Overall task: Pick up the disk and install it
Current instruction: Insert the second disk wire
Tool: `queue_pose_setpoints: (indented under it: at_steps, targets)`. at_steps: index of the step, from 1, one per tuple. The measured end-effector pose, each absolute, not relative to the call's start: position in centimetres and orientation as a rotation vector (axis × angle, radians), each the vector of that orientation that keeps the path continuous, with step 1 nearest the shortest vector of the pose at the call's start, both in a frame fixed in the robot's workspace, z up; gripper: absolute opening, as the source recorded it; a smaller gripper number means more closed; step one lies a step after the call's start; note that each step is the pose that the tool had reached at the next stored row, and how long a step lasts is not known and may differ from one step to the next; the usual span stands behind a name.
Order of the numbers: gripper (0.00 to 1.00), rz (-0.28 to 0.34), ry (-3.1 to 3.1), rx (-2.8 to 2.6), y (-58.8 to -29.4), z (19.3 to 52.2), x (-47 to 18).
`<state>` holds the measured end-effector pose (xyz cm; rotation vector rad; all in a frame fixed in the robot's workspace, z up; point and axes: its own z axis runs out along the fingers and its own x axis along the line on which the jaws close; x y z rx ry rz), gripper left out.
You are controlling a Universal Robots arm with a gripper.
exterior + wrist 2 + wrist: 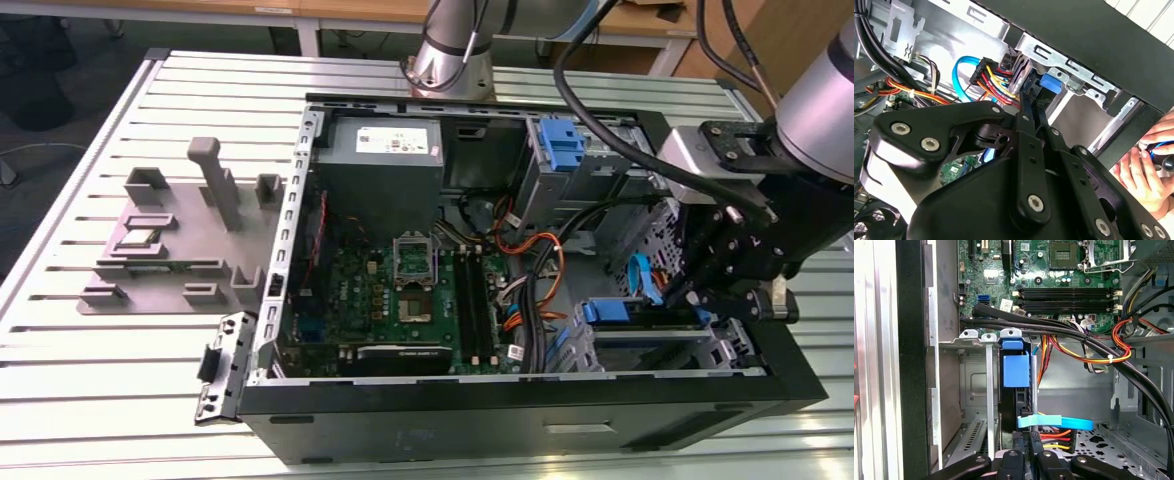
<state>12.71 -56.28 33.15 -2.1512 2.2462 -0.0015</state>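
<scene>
The disk (1015, 390) stands on edge in the drive cage (971, 385), straight ahead of the claw (1029, 452) at twelve o'clock in the first wrist view, long axis running away from it. The claw is shut at the disk's near edge.

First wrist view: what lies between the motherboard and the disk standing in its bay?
A bundle of black cables crosses between the motherboard and the disk, close to the disk's blue end, as the first wrist view shows.
</scene>
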Motion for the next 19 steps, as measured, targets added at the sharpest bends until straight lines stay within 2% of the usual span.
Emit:
queue_pose_setpoints:
  at_steps: [19]
  targets:
    - [0.16,-0.003,2.247,-2.152,-56.24,32.86,12.71]
